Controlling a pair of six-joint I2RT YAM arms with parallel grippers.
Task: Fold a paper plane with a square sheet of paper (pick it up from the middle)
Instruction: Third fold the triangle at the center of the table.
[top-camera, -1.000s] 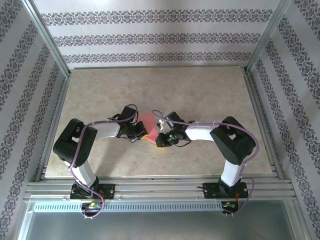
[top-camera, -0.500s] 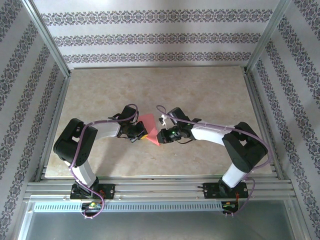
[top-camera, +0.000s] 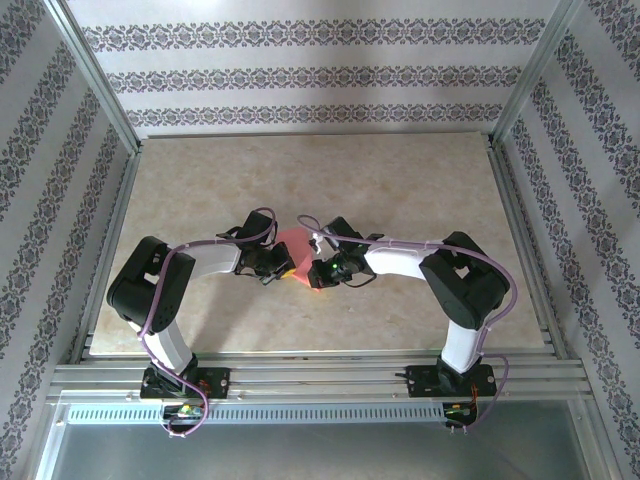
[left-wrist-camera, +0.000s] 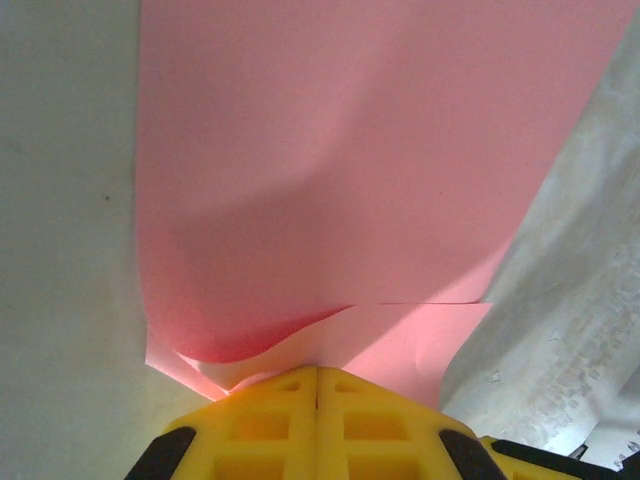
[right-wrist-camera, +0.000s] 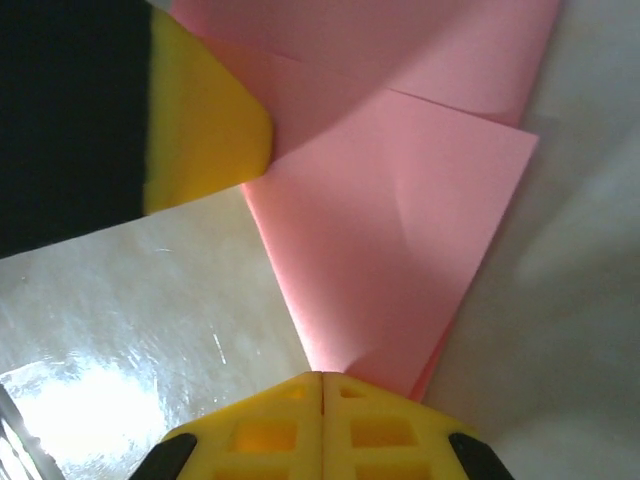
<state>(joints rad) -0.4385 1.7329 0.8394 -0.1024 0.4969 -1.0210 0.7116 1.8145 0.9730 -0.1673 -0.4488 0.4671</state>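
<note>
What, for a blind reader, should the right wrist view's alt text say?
Shut yellow fingers at the bottom pinch a corner of folded pink paper over a pale table. Another yellow finger meets the paper upper left.

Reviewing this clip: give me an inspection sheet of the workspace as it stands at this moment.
Surface: beige marbled tabletop, bare around the work.
Job's things: salmon-pink sheet of paper, partly folded, layered flaps and a crease showing, held between the two arms at mid-table.
Clutter: nothing seen.
Grippers: left claw shut on one edge of the sheet; right claw shut on a corner of it. The claws face each other, close together.
Cables: purple cables run along both arms and loop above the wrists, off the paper.
Surroundings: patterned wall panels on three sides, aluminium rail at the near edge.
</note>
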